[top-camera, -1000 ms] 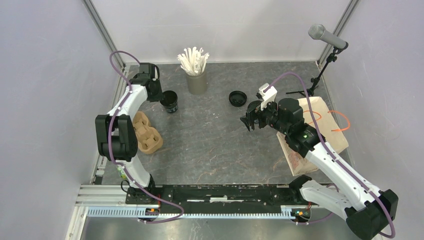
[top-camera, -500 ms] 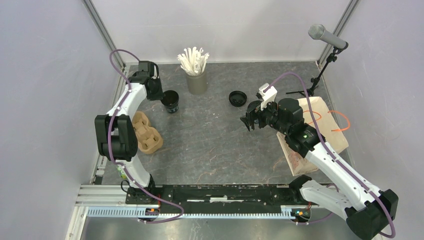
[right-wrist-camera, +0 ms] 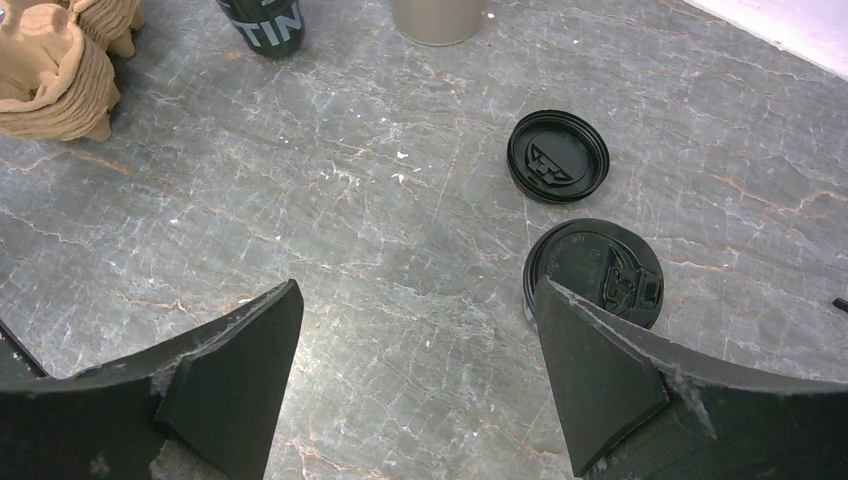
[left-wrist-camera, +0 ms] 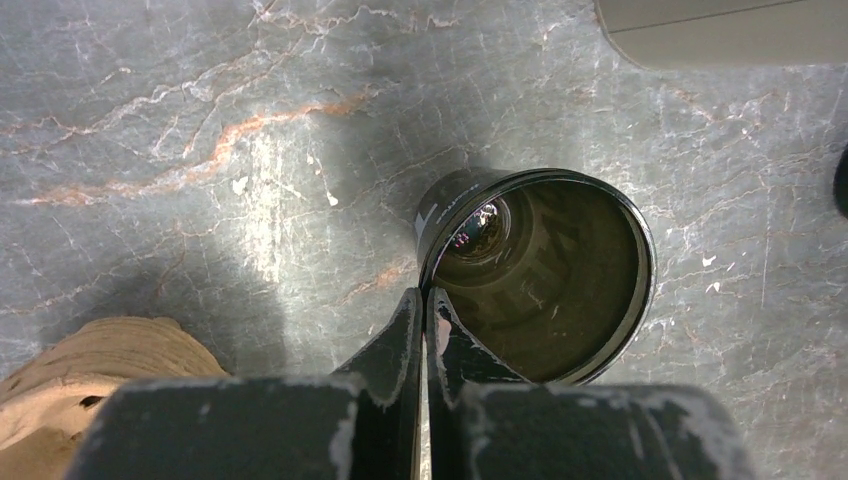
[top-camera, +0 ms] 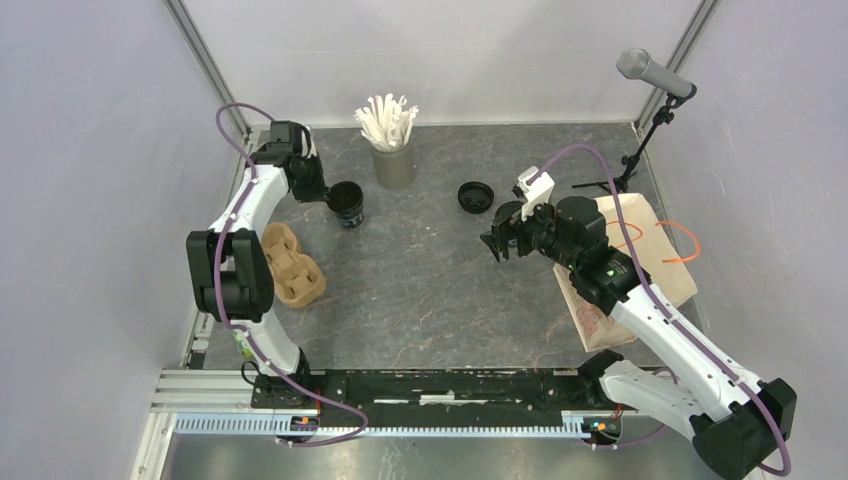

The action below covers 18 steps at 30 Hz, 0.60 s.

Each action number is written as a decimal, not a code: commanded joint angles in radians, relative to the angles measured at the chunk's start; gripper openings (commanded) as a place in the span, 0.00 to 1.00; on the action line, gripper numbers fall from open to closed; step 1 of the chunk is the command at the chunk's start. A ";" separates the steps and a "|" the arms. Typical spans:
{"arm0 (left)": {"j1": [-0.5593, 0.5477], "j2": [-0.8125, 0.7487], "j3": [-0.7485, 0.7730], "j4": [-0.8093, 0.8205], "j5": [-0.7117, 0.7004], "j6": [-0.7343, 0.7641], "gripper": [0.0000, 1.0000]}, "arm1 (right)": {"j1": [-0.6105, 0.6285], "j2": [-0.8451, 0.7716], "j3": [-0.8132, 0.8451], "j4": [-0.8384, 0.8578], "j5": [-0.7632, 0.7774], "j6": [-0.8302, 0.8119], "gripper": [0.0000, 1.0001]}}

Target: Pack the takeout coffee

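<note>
An open black cup (top-camera: 348,203) stands at the back left, seen from above in the left wrist view (left-wrist-camera: 545,275). My left gripper (left-wrist-camera: 424,293) (top-camera: 328,192) is shut on its rim, one finger outside the wall and one inside. A loose black lid (top-camera: 475,197) (right-wrist-camera: 557,155) lies near the middle back. A lidded black cup (right-wrist-camera: 605,262) stands just behind the right finger of my right gripper (right-wrist-camera: 415,350) (top-camera: 497,241). That gripper is open above bare table with nothing between its fingers.
A brown pulp carrier (top-camera: 293,265) (right-wrist-camera: 55,60) sits at the left, near the left arm. A grey cup of white straws (top-camera: 394,160) stands at the back. A paper bag with orange handles (top-camera: 655,255) lies at the right, with a microphone stand (top-camera: 650,115) behind it.
My left gripper has closed onto the open cup's rim, and the cup has shifted slightly to the right with it. The right arm has not moved.
</note>
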 commanded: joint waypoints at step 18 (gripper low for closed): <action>0.063 -0.043 -0.001 0.013 0.249 -0.084 0.02 | 0.014 -0.010 -0.003 0.040 0.014 -0.016 0.93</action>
